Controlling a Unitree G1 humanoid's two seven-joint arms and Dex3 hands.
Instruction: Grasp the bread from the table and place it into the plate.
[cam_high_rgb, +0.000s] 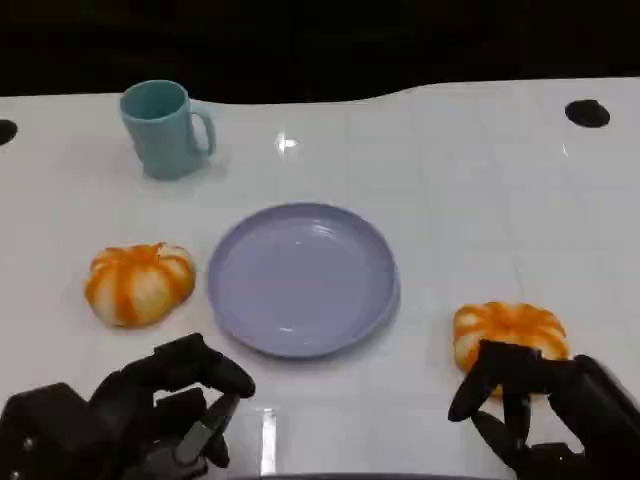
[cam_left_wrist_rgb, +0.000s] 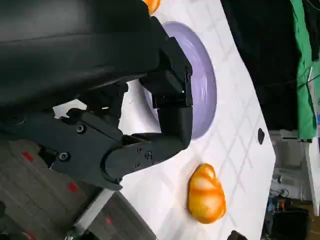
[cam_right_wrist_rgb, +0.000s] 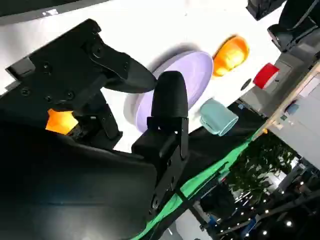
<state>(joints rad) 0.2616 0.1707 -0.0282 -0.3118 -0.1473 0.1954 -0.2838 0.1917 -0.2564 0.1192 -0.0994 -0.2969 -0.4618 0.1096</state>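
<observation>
Orange-striped round bread (cam_high_rgb: 510, 333) beside plate (cam_high_rgb: 303, 278)

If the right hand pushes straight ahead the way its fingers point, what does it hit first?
Most likely not the bread near the right hand, as the fingers point left past it, toward the plate's side; in the head view they overlap the loaf's near edge, though contact is unclear.

My glossy white table (cam_high_rgb: 470, 180) carries faint grid lines, a bright glare spot (cam_high_rgb: 287, 144) and round black holes (cam_high_rgb: 587, 113) near its far edge. Beyond that edge I see darkness. A green cloth (cam_right_wrist_rgb: 210, 172) hangs off one side, and below lies grey floor with red marks (cam_left_wrist_rgb: 30, 157).
</observation>
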